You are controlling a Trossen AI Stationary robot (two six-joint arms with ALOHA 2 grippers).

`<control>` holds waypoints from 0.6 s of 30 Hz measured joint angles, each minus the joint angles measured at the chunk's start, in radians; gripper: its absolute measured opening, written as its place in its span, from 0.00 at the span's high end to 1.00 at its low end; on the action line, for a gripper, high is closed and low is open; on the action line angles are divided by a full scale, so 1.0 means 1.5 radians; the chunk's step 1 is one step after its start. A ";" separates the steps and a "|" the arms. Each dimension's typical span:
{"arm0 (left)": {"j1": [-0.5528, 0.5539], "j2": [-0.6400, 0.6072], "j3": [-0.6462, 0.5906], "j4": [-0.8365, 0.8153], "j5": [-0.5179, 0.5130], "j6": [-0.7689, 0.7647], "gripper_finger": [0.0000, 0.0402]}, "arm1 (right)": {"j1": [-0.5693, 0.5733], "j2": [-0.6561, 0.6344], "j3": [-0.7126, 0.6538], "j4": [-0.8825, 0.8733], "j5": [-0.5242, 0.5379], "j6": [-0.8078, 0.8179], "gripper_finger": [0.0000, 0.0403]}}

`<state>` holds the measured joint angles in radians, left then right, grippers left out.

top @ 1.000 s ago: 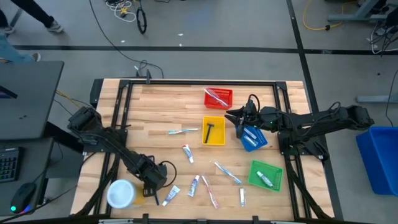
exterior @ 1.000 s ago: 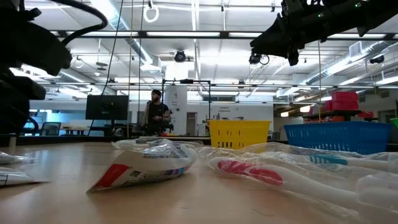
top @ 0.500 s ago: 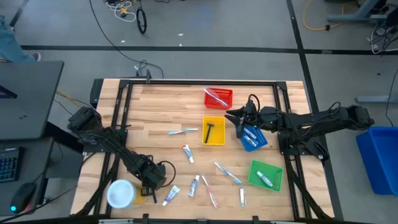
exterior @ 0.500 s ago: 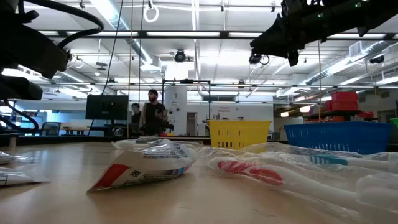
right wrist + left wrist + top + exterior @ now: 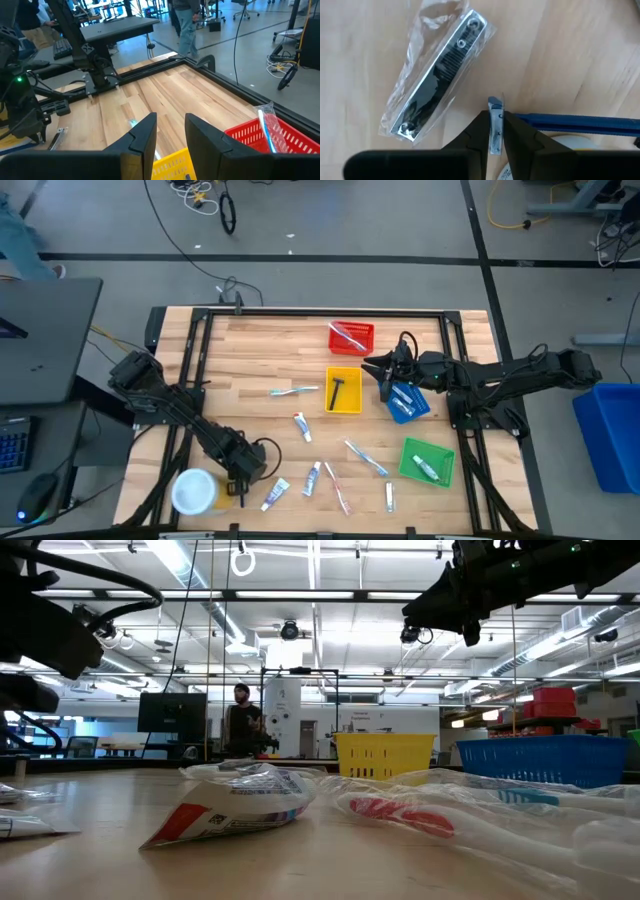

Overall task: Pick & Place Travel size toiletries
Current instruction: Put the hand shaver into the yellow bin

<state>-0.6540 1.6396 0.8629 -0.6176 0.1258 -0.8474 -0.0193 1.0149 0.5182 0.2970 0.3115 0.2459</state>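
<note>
At the table's near left, my left gripper (image 5: 240,485) is shut on a blue-handled razor (image 5: 570,122), next to the white-topped yellow tub (image 5: 195,491). A silver-and-black nail clipper in a clear packet (image 5: 437,80) lies flat on the wood just beyond its fingers. My right gripper (image 5: 385,370) hangs open and empty above the gap between the yellow tray (image 5: 343,391) and the blue tray (image 5: 405,402). Loose toiletries lie flat on the wood: a toothbrush (image 5: 294,391), a tube (image 5: 302,426) and several more near the front edge (image 5: 313,478). My left gripper pinches the razor's head end (image 5: 495,125) between its two fingertips. The fingers come from above, pointing down. The blue handle sticks out sideways from the fingers, toward the tub. I cannot tell whether the razor is clear of the table.
A red tray (image 5: 351,337) with a packed toothbrush stands at the far middle. A green tray (image 5: 427,461) with a tube stands at the near right. Bare wood lies at the far left (image 5: 250,345). People stand in the room behind the table (image 5: 240,720).
My left gripper has shifted a little toward the tub. My right gripper has kept still.
</note>
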 joint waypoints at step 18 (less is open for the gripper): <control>0.129 0.001 0.136 -0.096 -0.148 0.228 0.87 | 0.000 0.000 0.000 0.000 0.000 0.000 0.73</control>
<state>-0.4606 1.6409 1.0667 -0.7617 -0.0962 -0.5060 -0.0193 1.0149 0.5182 0.2970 0.3115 0.2455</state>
